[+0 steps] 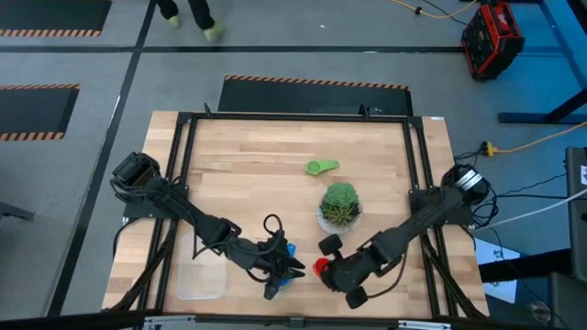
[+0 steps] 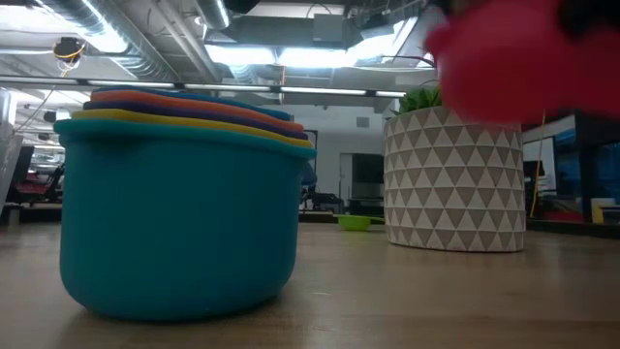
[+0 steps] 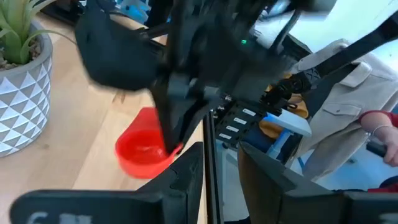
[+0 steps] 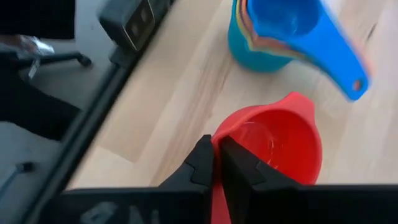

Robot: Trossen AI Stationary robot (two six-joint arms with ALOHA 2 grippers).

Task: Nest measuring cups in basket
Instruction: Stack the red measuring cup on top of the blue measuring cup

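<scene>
A stack of nested measuring cups [image 2: 179,213], teal outermost with a blue one on top, stands on its base on the table near the near edge [image 1: 289,261]; its blue handle [image 4: 342,62] sticks out sideways. My right gripper [image 4: 219,149] is shut on a red cup [image 4: 273,146], just right of the stack [image 1: 321,267]. My left gripper [image 1: 282,273] hovers over the stack, open, and nothing is between its fingers [image 3: 217,155]. A green cup [image 1: 322,167] lies alone toward the far side. The clear basket [image 1: 202,275] sits left of the stack. My right gripper pinches the red cup by its rim [image 4: 217,138], one finger inside the bowl and one outside. The fingers come slanting down from the table's right. The cup is lifted clear of the table [image 2: 523,58], its mouth facing up.
A green plant in a white patterned pot [image 1: 340,206] stands just beyond the red cup, close to the right arm. The black frame rails [image 1: 417,183] run along the table's sides. A person in a light coat [image 3: 348,106] shows beyond the table in the left wrist view.
</scene>
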